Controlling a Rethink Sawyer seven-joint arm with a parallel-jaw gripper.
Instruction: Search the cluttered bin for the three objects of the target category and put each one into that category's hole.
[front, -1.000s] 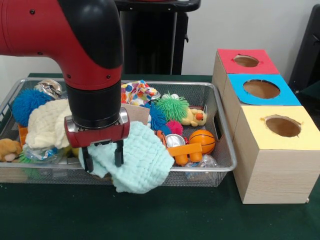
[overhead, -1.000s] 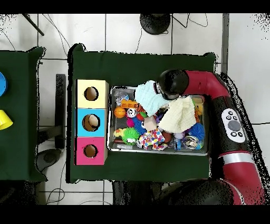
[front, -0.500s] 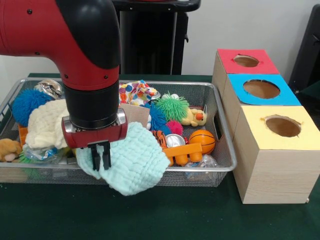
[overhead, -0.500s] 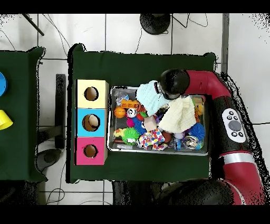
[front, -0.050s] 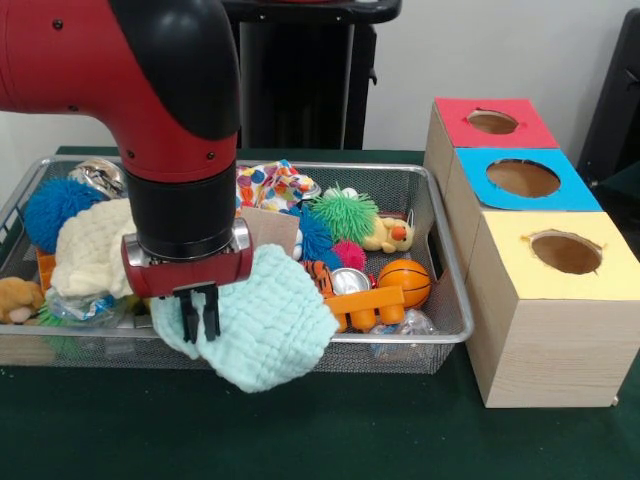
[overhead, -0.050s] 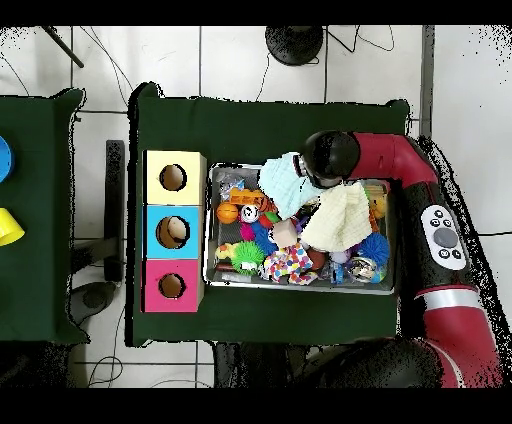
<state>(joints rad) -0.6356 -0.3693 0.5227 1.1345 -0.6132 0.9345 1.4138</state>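
green table cloth under everything | second green table off to one side, blue disc and yellow piece on it | white tiled floor | dark round stand base

The arm is glossy red with a black elbow cover and small dark screws. A red band with a silver rim sits above the black hand. A grey button panel marks the link in the overhead view.

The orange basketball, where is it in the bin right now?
In the front view, the orange basketball lies at the bin's right end, beside the yellow duck and the orange toy.
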